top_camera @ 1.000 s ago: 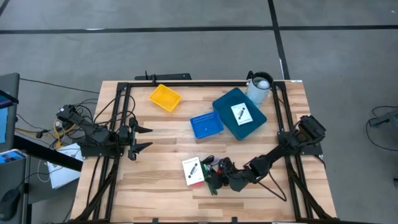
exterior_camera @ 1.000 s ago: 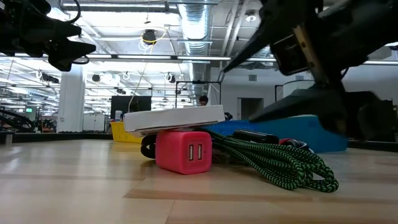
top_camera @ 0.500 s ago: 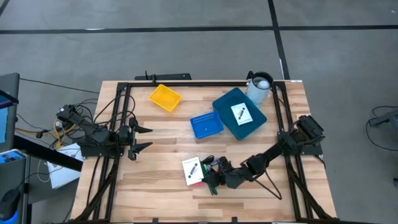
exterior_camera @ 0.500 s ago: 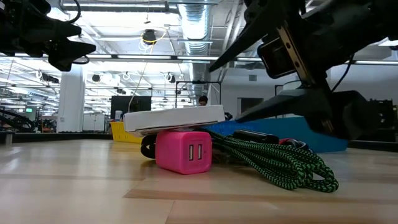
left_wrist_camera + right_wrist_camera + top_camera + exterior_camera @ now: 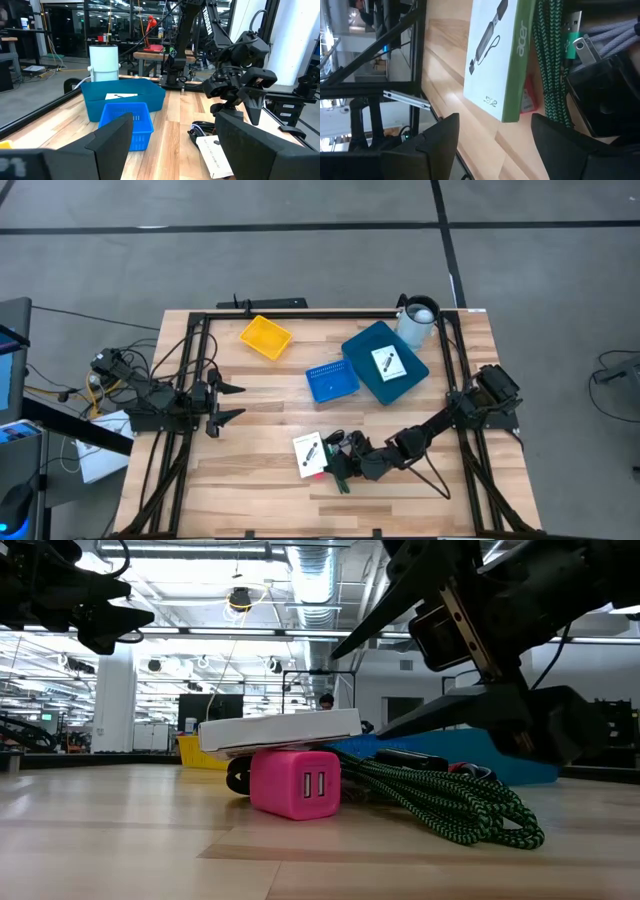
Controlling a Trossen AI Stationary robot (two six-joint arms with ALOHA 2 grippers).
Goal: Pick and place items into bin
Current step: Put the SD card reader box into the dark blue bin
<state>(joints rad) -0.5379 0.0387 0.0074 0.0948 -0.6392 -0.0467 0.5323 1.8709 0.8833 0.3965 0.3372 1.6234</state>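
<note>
Braided black-and-green cord (image 5: 450,802), tangled beneath the spread jaws of the right gripper (image 5: 345,464), could be dragged along if the adjacent white rectangular card box (image 5: 496,55) is gripped.

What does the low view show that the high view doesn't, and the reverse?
Only the low view: the pink plug block's two-slot face, and that the white box rests on top of it, off the wood. Only the high view, in full: the yellow basket, small blue mesh basket, large blue bin holding a second white card, the white cup, and the left gripper waiting open at the table's left. Both: the box, the black-and-green braided cord, and the right gripper, open over the cord pile.
</note>
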